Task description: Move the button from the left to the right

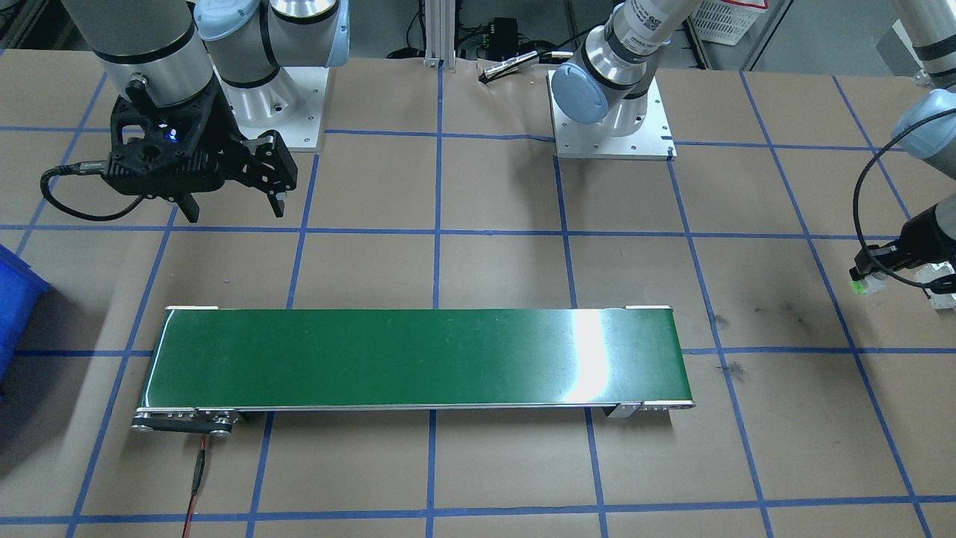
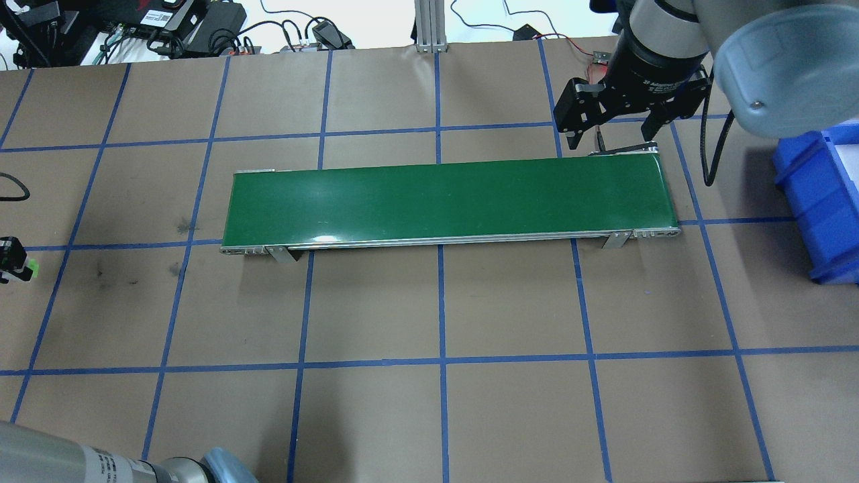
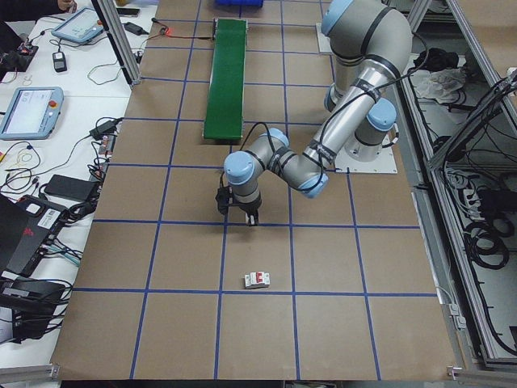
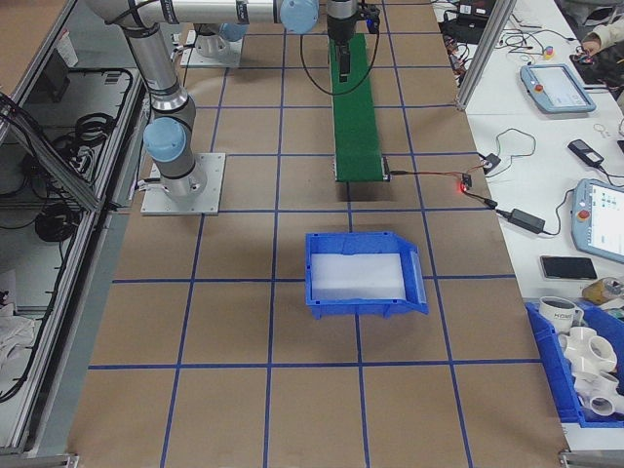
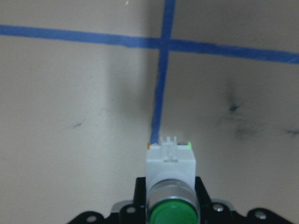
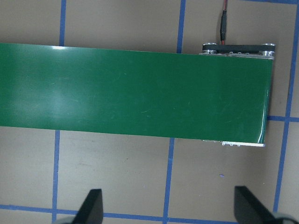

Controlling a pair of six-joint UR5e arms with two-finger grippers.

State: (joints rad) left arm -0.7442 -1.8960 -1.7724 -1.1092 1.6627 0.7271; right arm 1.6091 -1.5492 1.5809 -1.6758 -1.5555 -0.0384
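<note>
The button [image 5: 170, 163], a white blocky body with a round green cap [image 5: 171, 213], fills the bottom of the left wrist view, held over the brown table. My left gripper [image 1: 881, 270] is shut on it at the table's left end, with the yellow-green bit [image 1: 860, 285] sticking out. The overhead view shows the same button [image 2: 29, 270] at its left edge. My right gripper [image 2: 611, 144] hangs open and empty behind the right end of the green conveyor belt [image 2: 443, 201]. Its two fingertips [image 6: 93, 205] frame the bottom of the right wrist view.
A white blocky part with red [image 3: 257, 280] lies on the table near the left gripper. A blue bin [image 2: 819, 201] stands beyond the belt's right end. A red and black cable [image 1: 198, 471] runs from the belt's motor end. Blue tape lines grid the table.
</note>
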